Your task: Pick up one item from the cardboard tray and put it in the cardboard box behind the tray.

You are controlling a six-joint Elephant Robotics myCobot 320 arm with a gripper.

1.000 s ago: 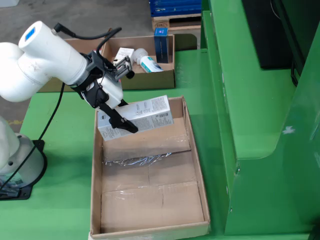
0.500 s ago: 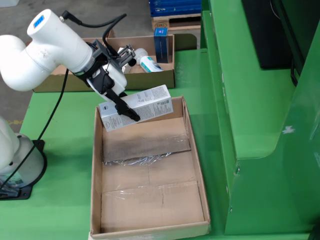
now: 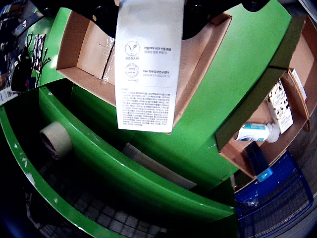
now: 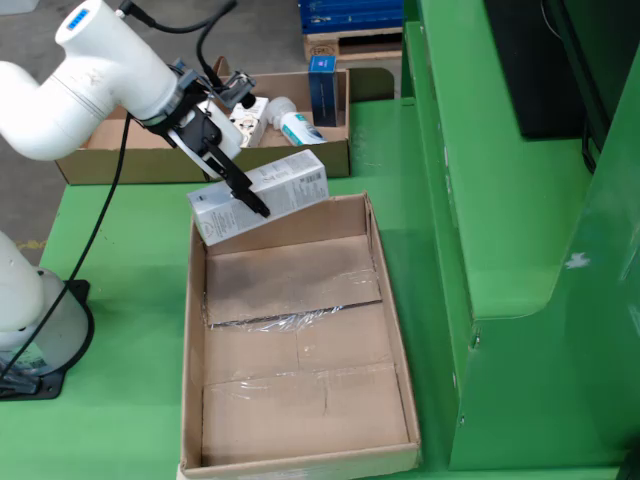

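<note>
My gripper [image 4: 243, 190] is shut on a white carton [image 4: 262, 196] with grey print and holds it tilted in the air above the far edge of a large empty cardboard box [image 4: 300, 400]. In the wrist view the carton [image 3: 147, 64] hangs from the gripper [image 3: 148, 6] and shows a VEGAN mark, with the empty box [image 3: 84, 49] below it. The shallow cardboard tray [image 4: 110, 162] lies beyond the box and holds a white bottle with a teal label [image 4: 296, 126] and other cartons [image 4: 250, 115]. The tray [image 3: 237, 153] and the bottle [image 3: 255, 133] also show at the right of the wrist view.
A green machine housing [image 4: 520, 200] rises at the right of the green table [image 4: 120, 300]. A blue crate [image 3: 277, 198] stands beyond the tray. A roll of tape [image 3: 55, 140] lies in a green bin at the wrist view's left. The arm's base [image 4: 25, 330] stands at the left.
</note>
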